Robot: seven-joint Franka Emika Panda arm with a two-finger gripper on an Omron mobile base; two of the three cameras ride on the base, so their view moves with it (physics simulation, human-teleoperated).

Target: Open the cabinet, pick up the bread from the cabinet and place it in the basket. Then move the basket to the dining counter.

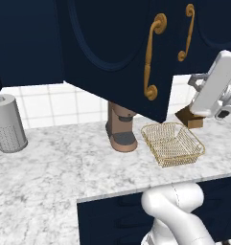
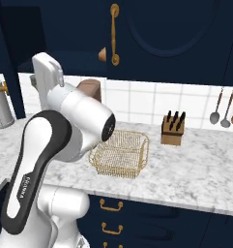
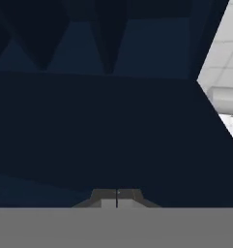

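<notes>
Opening cabinet point(image 1: 112, 43) | door already swung out above basket point(image 1: 173, 143) | tool point(image 3: 117, 197) closed, empty | bread point(image 2: 102, 54) on shelf above basket | you should spread tool before reaching in.

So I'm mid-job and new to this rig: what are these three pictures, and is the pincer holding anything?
The white machine is a robot arm on a driving base. Two pictures come from cameras behind it, one on each side, looking over a marble counter. The third looks along the pincer at dark navy panels; its tips sit pressed together with nothing between them. On the counter stand a gold wire basket, with nothing in it, a brown coffee machine, a knife block and a grey metal canister. Above, one cabinet door hangs swung open. A small brown rounded thing peeks inside, perhaps the bread.
</notes>
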